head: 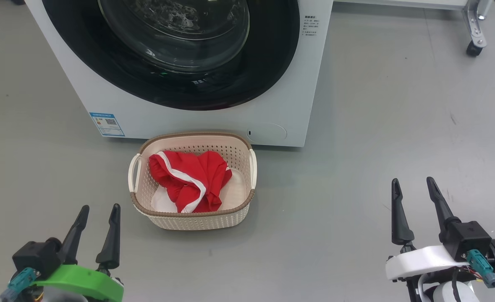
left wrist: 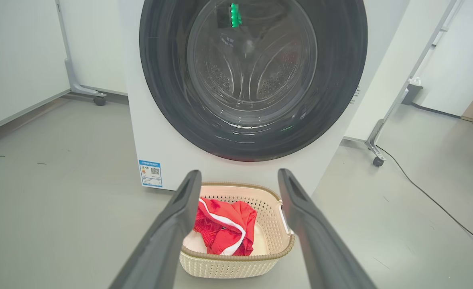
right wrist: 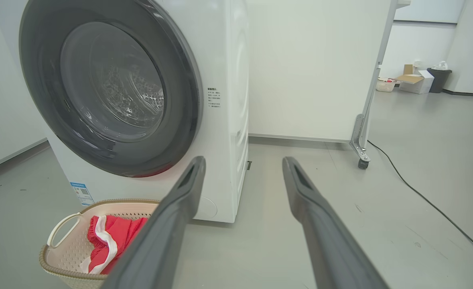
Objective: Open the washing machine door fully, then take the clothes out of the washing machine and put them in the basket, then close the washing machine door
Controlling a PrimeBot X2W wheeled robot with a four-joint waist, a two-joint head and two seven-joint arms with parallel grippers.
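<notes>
Clothes [head: 188, 180] in basket [head: 197, 214], nearer left gripper [head: 100, 207]

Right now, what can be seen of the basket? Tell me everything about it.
The basket is a small, rounded-rectangular tub of cream perforated plastic, with a brown woven-look rim and a white loop handle on each side. It stands upright on the grey floor just in front of the washing machine. Whether its back rim touches the machine cannot be told. Inside lie red clothes with white trim, bunched over a white piece. Nothing else touches it.
</notes>
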